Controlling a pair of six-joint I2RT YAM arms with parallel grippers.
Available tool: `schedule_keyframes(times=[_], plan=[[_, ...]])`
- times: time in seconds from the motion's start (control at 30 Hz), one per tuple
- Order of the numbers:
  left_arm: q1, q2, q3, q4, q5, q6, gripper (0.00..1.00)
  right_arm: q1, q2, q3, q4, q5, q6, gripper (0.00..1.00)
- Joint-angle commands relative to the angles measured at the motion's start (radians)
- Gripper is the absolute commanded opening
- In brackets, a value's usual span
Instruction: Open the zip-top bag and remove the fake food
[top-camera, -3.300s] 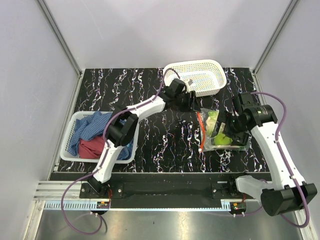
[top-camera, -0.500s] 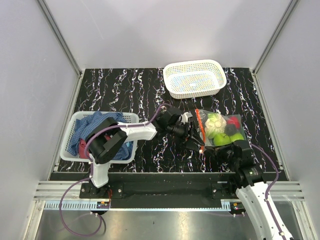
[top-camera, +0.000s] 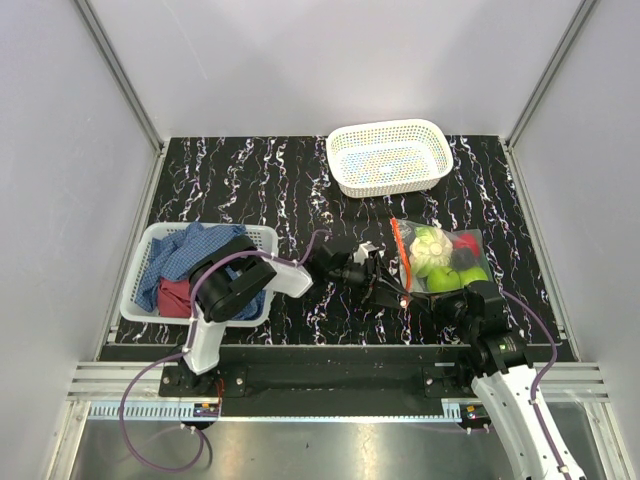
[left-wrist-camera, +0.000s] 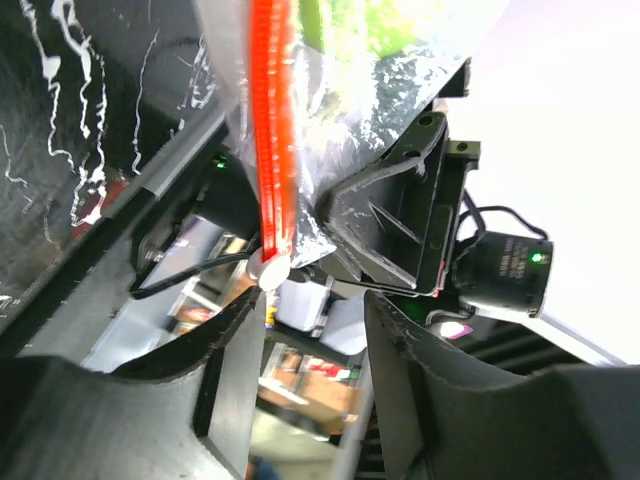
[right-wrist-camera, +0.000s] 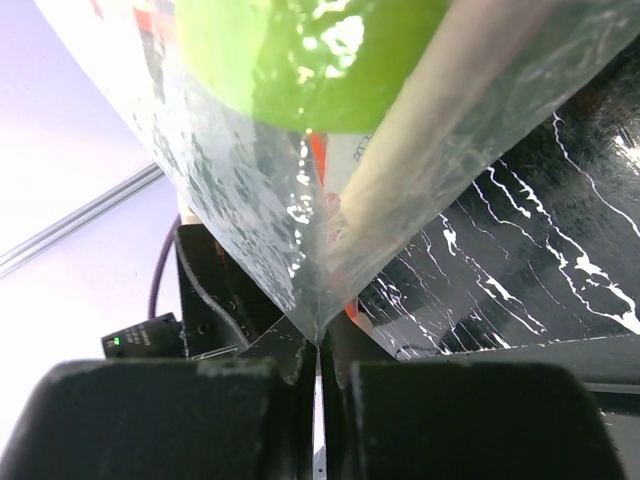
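Zip-top bag (top-camera: 445, 262) is at 3 o'clock, its near edge held up off the surface (top-camera: 260, 190), with its orange-red zip strip (top-camera: 399, 250) on the 9 o'clock side, running 12 to 6. The strip is shut along the stretch that shows. Fake food (top-camera: 432, 258) is all inside; a lime-green fruit (right-wrist-camera: 300, 60) presses against the film. Right claw (right-wrist-camera: 318, 350) is clamped together on the bag's 6 o'clock corner, clear plastic pinched in it. Left claw (left-wrist-camera: 310, 320) sits at the 6 o'clock end of the strip, fingers apart, with the white slider (left-wrist-camera: 268, 270) just ahead of the gap beside one fingertip. Change: in the last half second the left claw slid down the strip toward 6 o'clock; the bag did not shift. Three seconds back that arm was up by the white perforated basket (top-camera: 390, 157) at 1 o'clock. Reading: anchor set, slider grasp closing in; bag not yet open, nothing removed.
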Motion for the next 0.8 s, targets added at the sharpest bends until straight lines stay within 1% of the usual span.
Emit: schedule_keyframes(times=[0.0, 0.1, 0.13, 0.2, 0.4, 0.5, 0.53, 0.57, 0.67, 0.7, 0.77], plan=[[-0.006, 0.001, -0.034, 0.223, -0.034, -0.138, 0.46, -0.002, -0.006, 0.009, 0.009, 0.005, 0.022, 0.0], [-0.007, -0.02, -0.054, 0.168, -0.036, -0.106, 0.47, -0.002, -0.004, 0.012, 0.009, 0.009, 0.018, 0.0], [-0.009, -0.023, -0.059, 0.163, -0.04, -0.103, 0.5, -0.002, -0.003, 0.012, 0.009, 0.008, 0.016, 0.0], [-0.016, -0.017, -0.059, 0.163, -0.044, -0.102, 0.51, -0.002, -0.003, 0.007, 0.008, 0.008, 0.021, 0.0], [-0.032, 0.026, -0.055, 0.184, -0.057, -0.117, 0.51, -0.003, -0.012, 0.009, 0.008, 0.008, 0.028, 0.0], [-0.032, 0.052, -0.024, 0.201, -0.059, -0.123, 0.49, -0.002, -0.009, 0.01, 0.009, 0.003, 0.03, 0.0], [-0.033, 0.061, -0.018, 0.198, -0.06, -0.126, 0.48, -0.002, -0.009, 0.012, 0.009, 0.002, 0.028, 0.0], [-0.033, 0.064, -0.015, 0.2, -0.066, -0.128, 0.43, -0.002, -0.01, 0.012, 0.009, 0.002, 0.028, 0.0], [-0.032, 0.064, -0.022, 0.214, -0.076, -0.134, 0.35, -0.002, -0.012, 0.015, 0.006, -0.002, 0.022, 0.0], [-0.032, 0.061, -0.021, 0.206, -0.076, -0.129, 0.3, -0.002, -0.012, 0.016, 0.006, -0.003, 0.022, 0.0], [-0.03, 0.055, -0.021, 0.186, -0.077, -0.112, 0.27, -0.002, -0.01, 0.016, -0.001, -0.008, 0.015, 0.0]])
